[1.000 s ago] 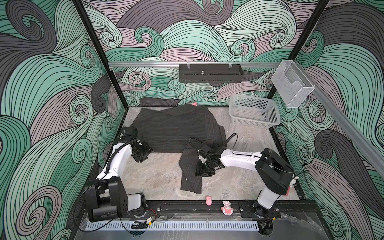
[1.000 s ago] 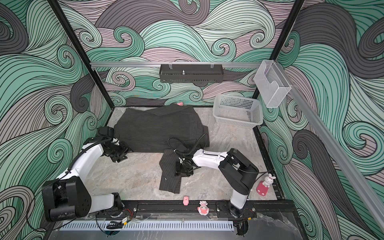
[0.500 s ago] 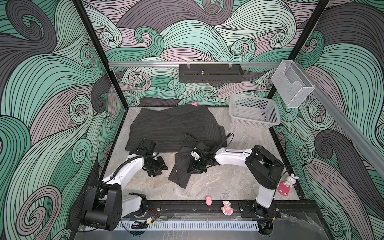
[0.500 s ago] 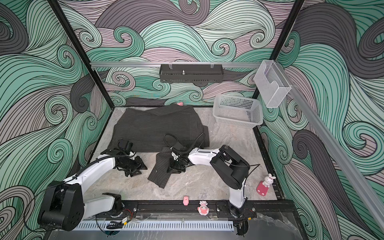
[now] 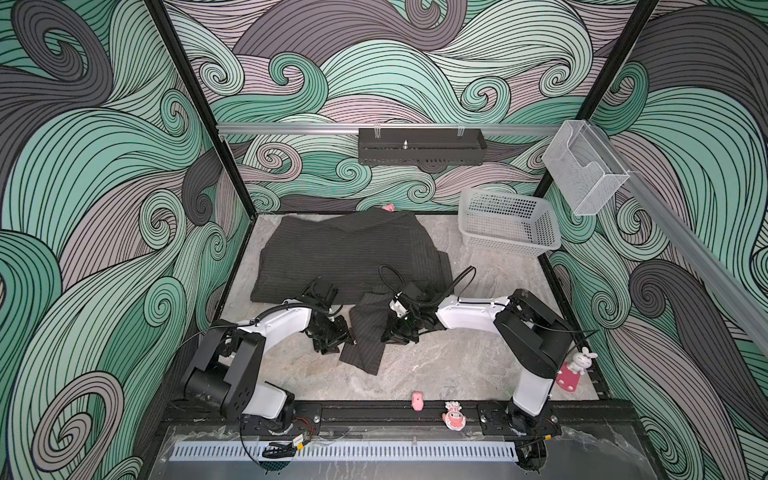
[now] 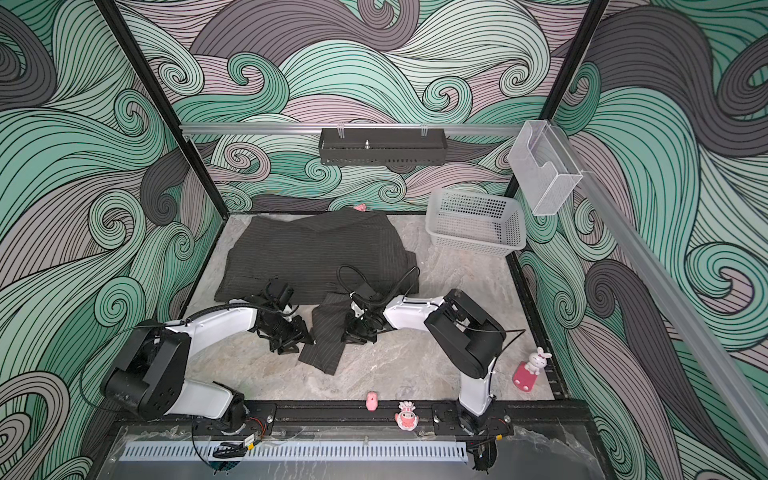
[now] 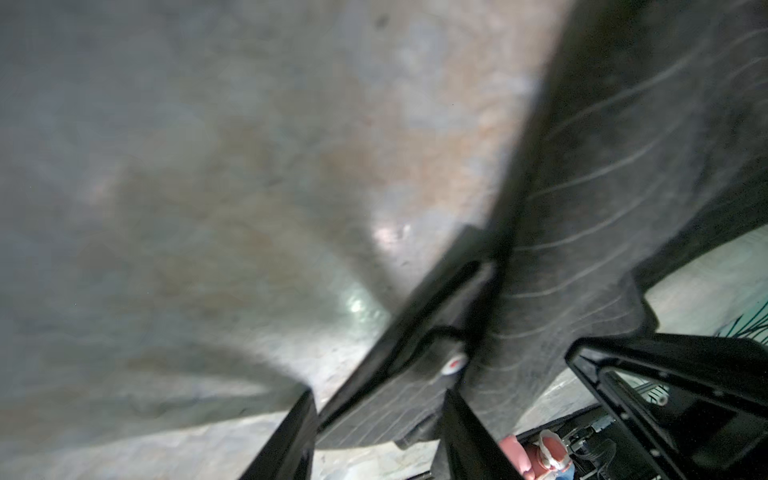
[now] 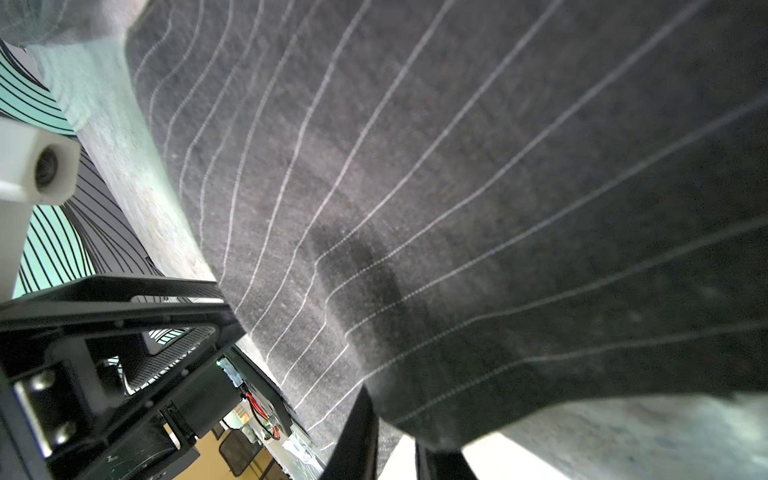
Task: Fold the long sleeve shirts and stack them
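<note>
Shirt (image 5: pixel 353 253), charcoal with thin pale pinstripes, lies spread flat at the back of the table (image 5: pixel 436 365), nearer the left wall than the right, its far edge close to the rear wall. In both top views one sleeve (image 5: pixel 365 336) runs forward from the near hem onto bare tabletop. The surface has a mottled grey-and-beige stone pattern. The booth's walls (image 5: pixel 83 166) are covered in teal, lilac and grey wave swirls, framed by black posts.

Leftmost, the left gripper (image 5: pixel 332 338) sits low at the sleeve's left edge. Its wrist view shows the jaws about halfway apart, with the sleeve's end lying loose between the fingers (image 7: pixel 291 440). On the sleeve's other side the right gripper (image 5: pixel 397 332) rests on the cloth. Its fingers (image 8: pixel 357 432) stand close together with a folded edge of the shirt in the narrow gap, though I cannot tell whether they pinch it firmly.

Above the shirt, a black tray (image 5: pixel 419 145) hangs from a metal rail (image 5: pixel 291 128). Further right, a white mesh basket (image 5: pixel 505 245) stands in the back corner, and a clear holder (image 5: pixel 582 166) is fixed to the side rail. A bunny figurine (image 5: pixel 582 359) stands near the table's right edge.
</note>
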Robot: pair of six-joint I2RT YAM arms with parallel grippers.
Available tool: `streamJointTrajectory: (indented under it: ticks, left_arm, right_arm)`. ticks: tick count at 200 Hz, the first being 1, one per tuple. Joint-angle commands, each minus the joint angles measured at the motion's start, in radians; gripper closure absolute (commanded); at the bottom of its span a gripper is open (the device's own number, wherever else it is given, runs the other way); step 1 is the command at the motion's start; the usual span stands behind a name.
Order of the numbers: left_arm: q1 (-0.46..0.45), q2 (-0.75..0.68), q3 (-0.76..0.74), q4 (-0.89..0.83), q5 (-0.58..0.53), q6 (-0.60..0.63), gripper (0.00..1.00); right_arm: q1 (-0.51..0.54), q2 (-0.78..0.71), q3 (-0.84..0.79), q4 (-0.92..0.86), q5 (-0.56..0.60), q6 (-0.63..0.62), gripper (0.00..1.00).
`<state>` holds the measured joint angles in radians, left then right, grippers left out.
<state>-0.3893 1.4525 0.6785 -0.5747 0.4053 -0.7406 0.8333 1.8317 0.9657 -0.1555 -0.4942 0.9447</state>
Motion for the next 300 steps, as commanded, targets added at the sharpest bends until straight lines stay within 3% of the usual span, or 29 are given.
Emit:
streamJointTrajectory:
  ticks: [1, 40, 79, 112, 153, 220, 240, 257, 300]
  left_arm:
    - [-0.046, 0.076, -0.034, 0.088, -0.05, 0.013, 0.48]
    - [-0.068, 0.136, -0.039, 0.09, -0.061, 0.046, 0.56]
    - [-0.07, 0.151, -0.044, 0.079, -0.076, 0.061, 0.8]
    - [-0.071, 0.068, -0.027, -0.006, -0.128, 0.072, 0.84]
    - [-0.071, 0.039, -0.029, -0.029, -0.137, 0.065, 0.79]
    - [-0.071, 0.068, -0.03, 0.022, -0.12, 0.049, 0.91]
    - [-0.071, 0.052, -0.022, 0.014, -0.121, 0.052, 1.0]
    - [-0.071, -0.02, 0.02, -0.064, -0.161, 0.067, 1.0]
    - [-0.049, -0.241, 0.31, -0.455, -0.43, 0.167, 1.0]
  right_arm:
    - [-0.012, -0.019, -0.017, 0.013, -0.001, 0.005, 0.82]
    - [-0.019, -0.018, -0.018, 0.018, -0.007, 0.003, 0.82]
    - [-0.023, -0.019, -0.028, 0.031, -0.014, 0.009, 0.82]
    - [-0.038, -0.038, -0.037, 0.031, -0.007, 0.01, 0.84]
    - [-0.051, -0.038, -0.027, 0.022, -0.003, 0.004, 0.88]
    - [-0.058, -0.044, -0.025, 0.017, -0.006, 0.0, 0.89]
    - [-0.058, -0.053, -0.025, 0.012, -0.007, -0.004, 0.89]
    - [-0.063, -0.075, -0.018, -0.017, 0.003, -0.023, 0.84]
    - [-0.076, -0.193, 0.054, -0.189, 0.095, -0.146, 0.64]
